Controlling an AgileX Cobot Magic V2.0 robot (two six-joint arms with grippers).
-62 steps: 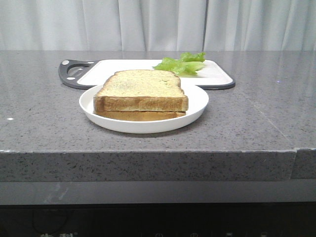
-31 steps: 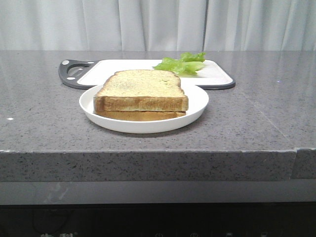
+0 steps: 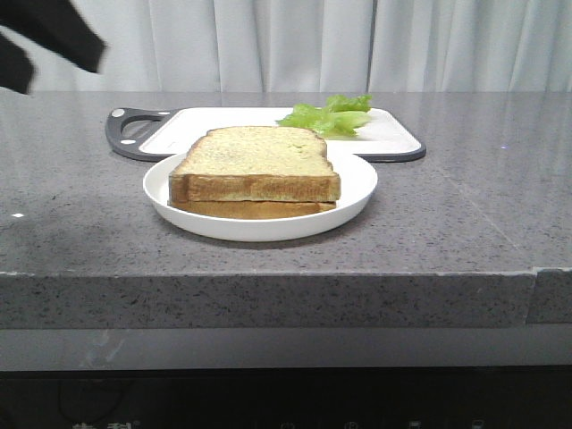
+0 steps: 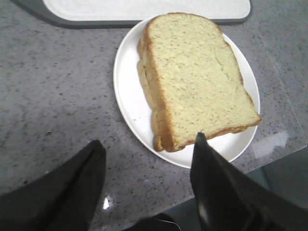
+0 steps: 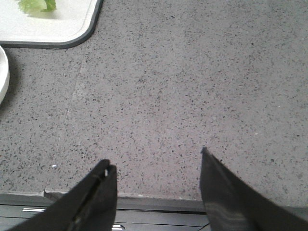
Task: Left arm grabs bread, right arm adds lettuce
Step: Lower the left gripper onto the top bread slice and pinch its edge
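The bread (image 3: 256,163) lies flat on top of a thinner slice (image 3: 254,209), both stacked on a white plate (image 3: 357,183) that sits near the front edge of the grey stone counter (image 3: 465,214). Behind the plate, right up against it, is a white cutting board (image 3: 386,132) with a dark rim and handle; the lettuce (image 3: 327,115) rests on the board's right part. Bare counter lies open on both sides of the plate (wider on the right).

The left arm (image 3: 45,40) shows blurred at the upper left of the front view, above the counter. Its left gripper (image 4: 147,159) hangs to the left of the plate, fingers (image 4: 211,183) spread wide, holding nothing. The right gripper (image 5: 156,166) hovers over bare counter by the front edge, fingers (image 5: 219,192) likewise apart and empty.

No readable writing is visible.
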